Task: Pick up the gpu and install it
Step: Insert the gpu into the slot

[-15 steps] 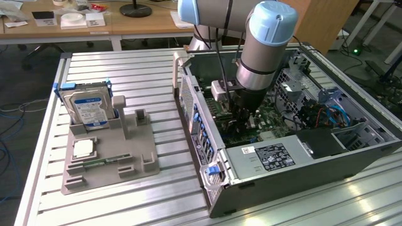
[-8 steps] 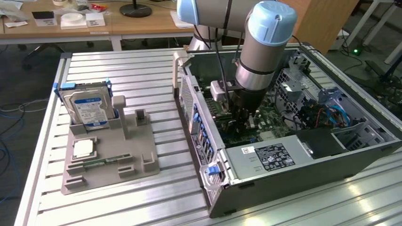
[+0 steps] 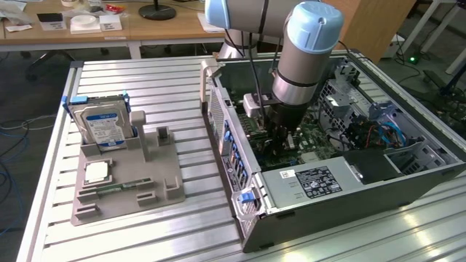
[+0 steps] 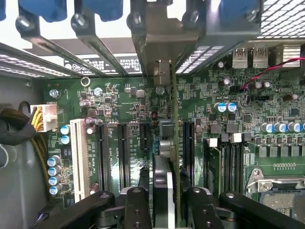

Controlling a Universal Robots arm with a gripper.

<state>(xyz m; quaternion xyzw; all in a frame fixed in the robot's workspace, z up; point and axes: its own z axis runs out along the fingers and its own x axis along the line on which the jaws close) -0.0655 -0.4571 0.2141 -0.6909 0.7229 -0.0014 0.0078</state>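
The claw (image 4: 164,200) reaches down into the computer case (image 3: 429,169), its fingers (image 4: 136,210) standing either side of the gpu (image 4: 174,143), which stands on edge in a motherboard (image 4: 267,143) slot; whether they grip or have let go, I cannot tell. No lettering on the board or on the power supply label (image 3: 317,183) is legible.

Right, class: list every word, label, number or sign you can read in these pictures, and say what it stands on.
None can be read for certain.
White label on the grey metal power supply box: print too small.
Blue-white label on the thick silver hard drive: blurred.
White sticker strip on the case's metal rear wall: unreadable.
White lettering on the green motherboard: too small.
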